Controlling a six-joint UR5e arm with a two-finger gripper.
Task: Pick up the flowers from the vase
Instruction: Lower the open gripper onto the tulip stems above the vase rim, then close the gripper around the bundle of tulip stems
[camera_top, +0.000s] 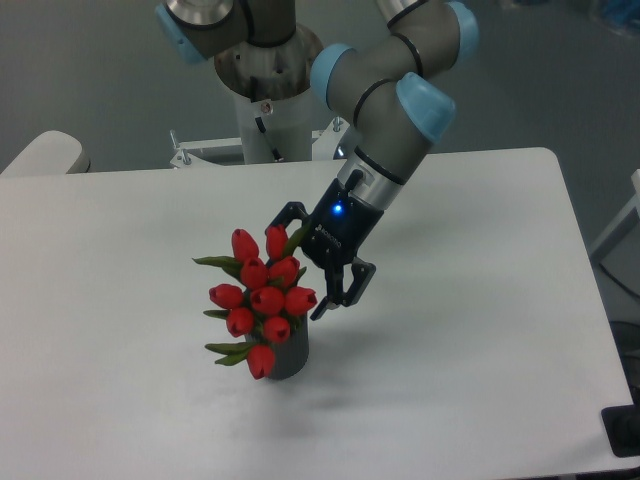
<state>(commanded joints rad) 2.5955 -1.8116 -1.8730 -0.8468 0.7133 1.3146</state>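
The flowers (262, 300), a bunch of red tulip buds with green leaves, stand in the vase (290, 358), a small dark grey cylinder near the middle front of the white table (480, 300). The buds hide most of the vase, and the bunch leans toward the camera. My gripper (297, 266) comes in from the upper right and is open. One finger (283, 214) is above the bunch and the other (338, 296) is at its right side. The rightmost buds sit between the fingers. I cannot tell if the fingers touch them.
The arm's base (265, 90) stands behind the table's far edge. A pale rounded object (45, 155) sits off the table's far left corner. The table's right edge runs down at about (590, 330).
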